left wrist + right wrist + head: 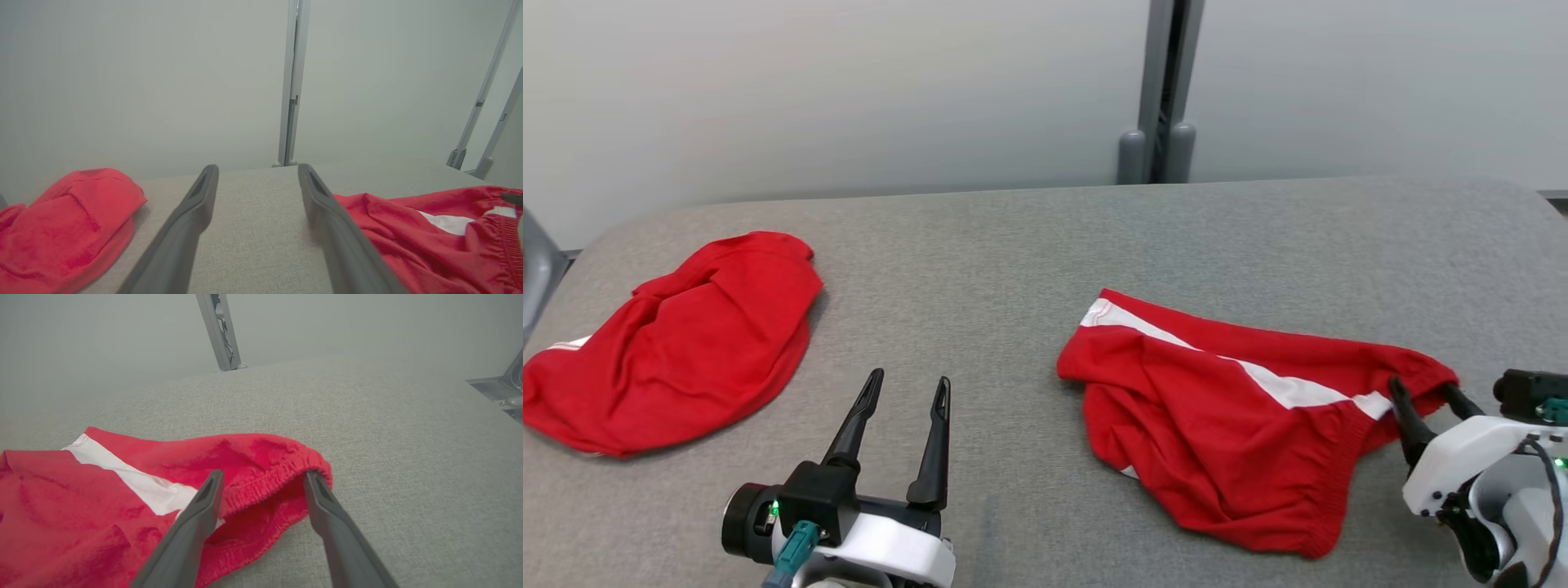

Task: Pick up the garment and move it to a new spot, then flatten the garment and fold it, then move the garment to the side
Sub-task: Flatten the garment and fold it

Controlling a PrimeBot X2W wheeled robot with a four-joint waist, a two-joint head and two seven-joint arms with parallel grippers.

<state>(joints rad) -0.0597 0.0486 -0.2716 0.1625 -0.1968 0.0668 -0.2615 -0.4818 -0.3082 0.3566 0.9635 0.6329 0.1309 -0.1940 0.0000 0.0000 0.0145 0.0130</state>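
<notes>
The garment (1225, 408) is a pair of red shorts with a white side stripe, lying crumpled on the grey padded table (1013, 245) right of centre. My right gripper (1421, 388) stands open at its right end. In the right wrist view the elastic waistband corner (278, 465) lies between the spread fingers of the right gripper (263, 473), loose and resting on the table. My left gripper (909, 378) is open over bare table, left of the garment (429, 245), with nothing between the fingers of that gripper (257, 167).
A second red garment (678, 343) lies bunched near the table's left edge and appears again (61, 228) at the left wrist view's left. A grey post (1160, 90) stands behind the table's far edge. A metal bracket (498, 388) sits beyond the right side.
</notes>
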